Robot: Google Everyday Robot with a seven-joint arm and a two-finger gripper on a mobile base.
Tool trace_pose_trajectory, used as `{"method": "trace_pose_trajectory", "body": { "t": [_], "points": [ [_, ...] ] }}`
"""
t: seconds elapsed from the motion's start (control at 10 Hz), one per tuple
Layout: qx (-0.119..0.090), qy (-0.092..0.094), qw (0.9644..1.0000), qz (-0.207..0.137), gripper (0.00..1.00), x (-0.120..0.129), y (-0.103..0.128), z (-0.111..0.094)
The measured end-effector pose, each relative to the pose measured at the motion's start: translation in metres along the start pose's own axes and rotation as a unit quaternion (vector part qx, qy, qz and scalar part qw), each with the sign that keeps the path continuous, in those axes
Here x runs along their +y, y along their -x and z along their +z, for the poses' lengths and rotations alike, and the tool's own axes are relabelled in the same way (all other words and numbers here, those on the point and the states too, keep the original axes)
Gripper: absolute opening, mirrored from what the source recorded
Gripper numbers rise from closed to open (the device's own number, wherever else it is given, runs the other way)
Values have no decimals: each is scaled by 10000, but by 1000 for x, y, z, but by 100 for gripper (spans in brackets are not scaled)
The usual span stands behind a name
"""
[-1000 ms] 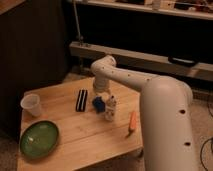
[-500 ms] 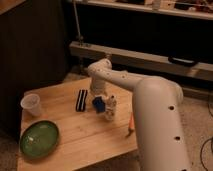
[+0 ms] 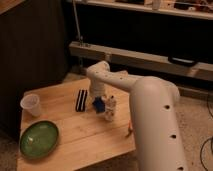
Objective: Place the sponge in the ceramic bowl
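The arm [image 3: 150, 115] rises past the right edge of the table [image 3: 80, 137], bends near the far edge and descends to mid-table. The ceramic bowl [image 3: 39, 140], glossy green, occupies the near left corner. The gripper [image 3: 109, 111] is at mid-table; its opening cannot be determined. The sponge [image 3: 98, 104], a small dark blue chunk, lies just beside the gripper, toward the near edge.

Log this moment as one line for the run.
hand: low beside sponge | sponge: on table | ceramic bowl: empty, near cup

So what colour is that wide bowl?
The bowl: green, darker rim, best in the camera view. The gripper hangs beside the sponge.
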Motion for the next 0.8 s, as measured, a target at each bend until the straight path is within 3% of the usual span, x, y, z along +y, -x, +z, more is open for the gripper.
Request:
{"method": "trace_pose_trajectory", "body": {
  "t": [0.2, 0.3, 0.8],
  "points": [
    [-78, -31, 10000, 17, 80, -3, 3, 6],
    [-124, -47, 9999, 44, 75, -2, 6, 8],
    [-333, -97, 9993, 136, 25, -2, 13, 19]
  ]
}}
